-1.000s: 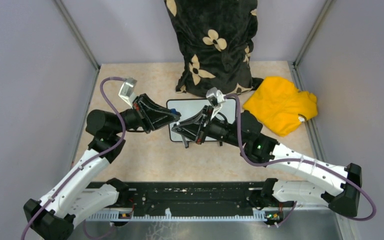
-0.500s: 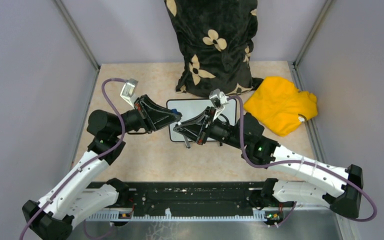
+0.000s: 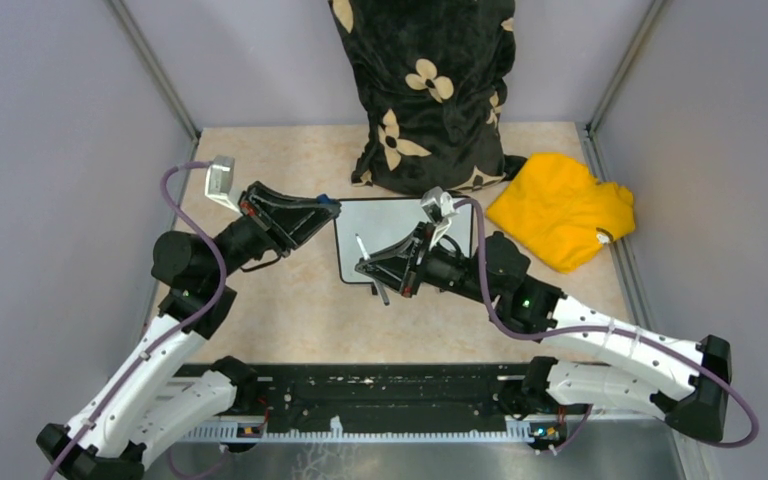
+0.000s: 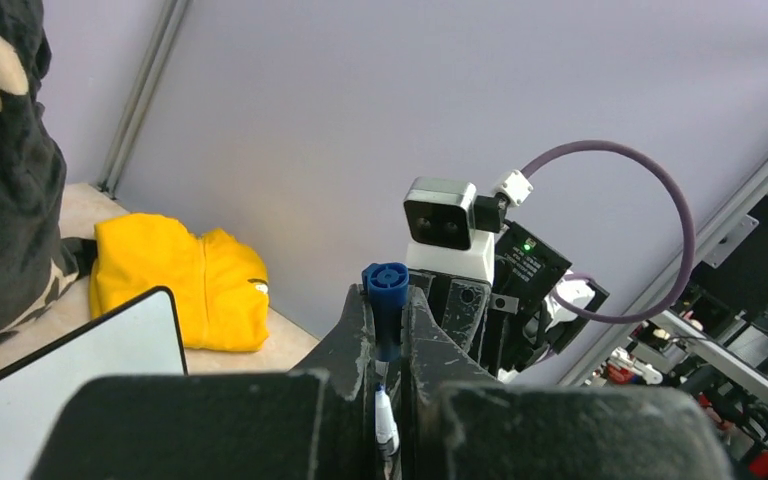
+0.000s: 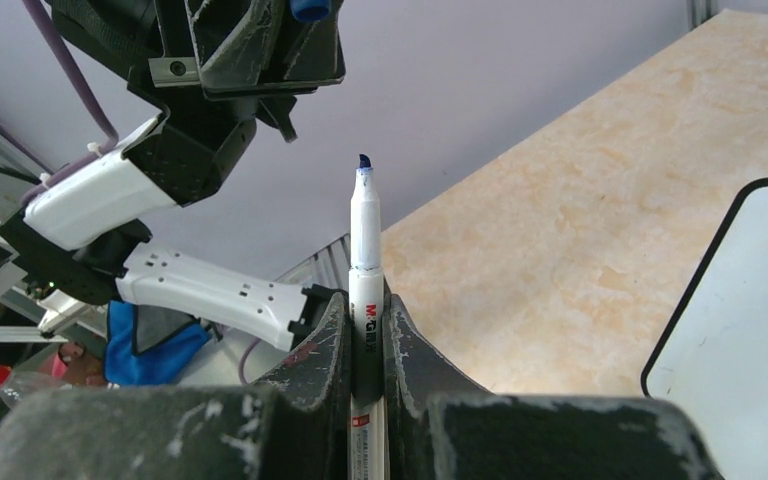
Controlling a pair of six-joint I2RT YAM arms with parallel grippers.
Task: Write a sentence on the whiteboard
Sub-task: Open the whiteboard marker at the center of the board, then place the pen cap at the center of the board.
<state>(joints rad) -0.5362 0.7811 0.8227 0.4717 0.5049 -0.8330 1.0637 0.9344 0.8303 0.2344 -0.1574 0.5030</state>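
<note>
On the table (image 3: pixel 280 290) there are one board (image 3: pixel 410 225), one marker (image 3: pixel 360 246), one blue cap (image 3: pixel 328 199), one yellow cloth (image 3: pixel 560 210), one black flowered sack (image 3: pixel 425 90) and two arms.

The left claw (image 3: pixel 322 206) is closed tight on the cap (image 4: pixel 385 285) and hangs by the board's far left corner. The right claw (image 3: pixel 368 267) is clamped on the marker (image 5: pixel 365 250), whose bare blue tip points up and away from the board, over the board's near left part.

The board lies flat at mid-table, and what shows of its face is plain white. Its far edge is near the sack, and the cloth sits just beside its right far corner. Bare tabletop lies left of the board and nearer than it; walls close the left, right and far sides.
</note>
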